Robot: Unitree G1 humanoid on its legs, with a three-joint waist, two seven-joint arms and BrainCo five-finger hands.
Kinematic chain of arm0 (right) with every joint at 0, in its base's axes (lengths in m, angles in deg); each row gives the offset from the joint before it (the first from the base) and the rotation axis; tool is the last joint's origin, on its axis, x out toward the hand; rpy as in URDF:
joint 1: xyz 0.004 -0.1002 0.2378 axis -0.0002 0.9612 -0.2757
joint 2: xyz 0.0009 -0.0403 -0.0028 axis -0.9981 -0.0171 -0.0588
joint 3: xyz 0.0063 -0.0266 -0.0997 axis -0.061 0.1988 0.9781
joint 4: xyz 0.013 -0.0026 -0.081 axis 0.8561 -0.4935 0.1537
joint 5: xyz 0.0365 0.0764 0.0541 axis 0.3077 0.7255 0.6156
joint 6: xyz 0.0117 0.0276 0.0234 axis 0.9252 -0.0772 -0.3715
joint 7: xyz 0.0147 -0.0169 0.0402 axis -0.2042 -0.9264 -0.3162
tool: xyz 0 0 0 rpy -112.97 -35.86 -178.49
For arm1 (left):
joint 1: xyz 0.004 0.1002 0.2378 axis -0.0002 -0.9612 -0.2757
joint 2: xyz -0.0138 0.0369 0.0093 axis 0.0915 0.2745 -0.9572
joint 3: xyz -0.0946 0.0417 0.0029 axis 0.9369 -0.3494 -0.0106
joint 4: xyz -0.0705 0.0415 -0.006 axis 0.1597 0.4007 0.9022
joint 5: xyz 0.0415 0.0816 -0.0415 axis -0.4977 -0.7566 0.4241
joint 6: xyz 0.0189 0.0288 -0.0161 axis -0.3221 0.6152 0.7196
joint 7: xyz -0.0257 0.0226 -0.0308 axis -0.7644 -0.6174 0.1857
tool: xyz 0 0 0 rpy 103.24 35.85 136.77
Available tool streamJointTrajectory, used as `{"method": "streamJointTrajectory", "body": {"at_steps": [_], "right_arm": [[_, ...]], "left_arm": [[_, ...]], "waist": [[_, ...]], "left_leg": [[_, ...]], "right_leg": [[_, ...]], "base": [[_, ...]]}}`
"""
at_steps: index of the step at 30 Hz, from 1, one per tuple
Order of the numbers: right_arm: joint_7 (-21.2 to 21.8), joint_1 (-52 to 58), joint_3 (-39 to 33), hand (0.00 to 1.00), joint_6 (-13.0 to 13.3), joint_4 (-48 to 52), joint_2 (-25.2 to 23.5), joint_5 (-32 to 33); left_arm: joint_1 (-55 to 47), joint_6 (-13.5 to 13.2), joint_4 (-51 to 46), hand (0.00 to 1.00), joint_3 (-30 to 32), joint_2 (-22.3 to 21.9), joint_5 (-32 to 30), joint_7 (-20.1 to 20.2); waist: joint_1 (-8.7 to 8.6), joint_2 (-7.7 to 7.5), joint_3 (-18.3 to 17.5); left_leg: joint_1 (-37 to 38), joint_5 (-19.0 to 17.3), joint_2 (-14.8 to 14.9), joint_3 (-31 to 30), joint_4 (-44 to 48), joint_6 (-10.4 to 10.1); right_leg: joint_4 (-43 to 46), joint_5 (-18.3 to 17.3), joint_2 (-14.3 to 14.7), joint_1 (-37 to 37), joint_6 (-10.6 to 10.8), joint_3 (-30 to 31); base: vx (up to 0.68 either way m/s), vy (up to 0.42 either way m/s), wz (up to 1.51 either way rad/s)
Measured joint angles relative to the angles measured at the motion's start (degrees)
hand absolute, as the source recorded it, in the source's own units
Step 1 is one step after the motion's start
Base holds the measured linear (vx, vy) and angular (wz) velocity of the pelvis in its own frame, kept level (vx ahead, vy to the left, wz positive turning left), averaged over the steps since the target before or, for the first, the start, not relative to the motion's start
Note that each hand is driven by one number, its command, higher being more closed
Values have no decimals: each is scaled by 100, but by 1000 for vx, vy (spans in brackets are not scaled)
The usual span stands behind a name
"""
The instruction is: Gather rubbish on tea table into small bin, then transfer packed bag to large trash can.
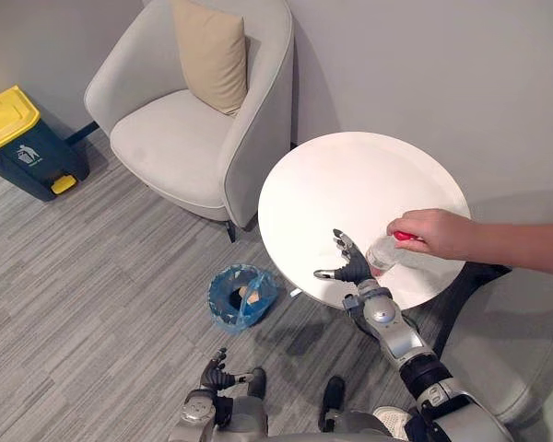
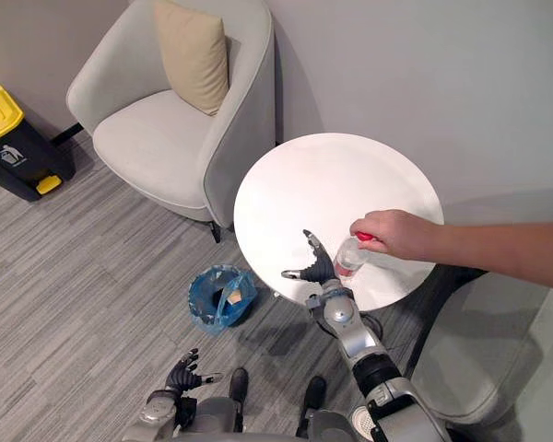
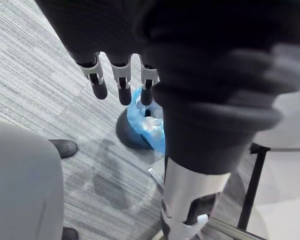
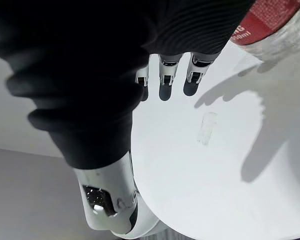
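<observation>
Left eye view: a clear plastic bottle [image 1: 383,251] sits low on the white round worktop [image 1: 350,175], near its front-right edge, held at its red end by a person's hand [image 1: 433,232]. Our right hand [image 1: 352,267] is just beside the bottle's clear end, fingers straight and spread, thumb out, gripping nothing. The long axis appears to run from our hand up toward the person's hand, clear end toward us; we cannot tell whether it lies flat or tilted. The small bin [image 1: 227,308], lined in blue, stands on the floor beside the worktop; our left hand [image 1: 217,376] hangs low, well apart from it. Right eye view: same layout. Left wrist view: left fingers [image 3: 122,85] relaxed, slightly apart, empty, the bin showing past them. Right wrist view: right fingers [image 4: 168,70] straight over bare worktop, the red-labelled bottle past them. We judge the bottle light, thin-walled, crushable and slick. It is best taken round the mid-body, across the long axis, with a gentle wrap.
</observation>
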Motion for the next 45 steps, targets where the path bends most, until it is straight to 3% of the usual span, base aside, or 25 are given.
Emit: {"method": "streamJointTrajectory", "body": {"at_steps": [19, 33, 45], "right_arm": [[7, 541, -290, 0, 27, 512, -1, 23], [0, 1350, -763, 0, 74, 1169, -71, 57], [-8, 1642, -1216, 0, 79, 1561, -172, 141]], "left_arm": [[-21, 12, 22, 0, -15, -4, -5, 17], [-121, 25, 131, 0, -17, -23, -12, 21], [-129, 26, 154, 0, -16, -29, -12, 25]], "waist": [[-58, 33, -30], [-146, 22, -338], [-177, 13, -344]], "left_leg": [[173, 0, 6, 23, -52, -1], [285, -1, 4, 18, -120, -1], [336, -4, 29, 45, -143, -4]], "right_leg": [[-18, 1, 8, 142, 0, 33], [-195, 29, 36, 301, -6, 33], [-257, 68, 71, 346, -34, 74]], "base": [[0, 0, 0], [1, 1, 0], [-4, 2, -1]]}}
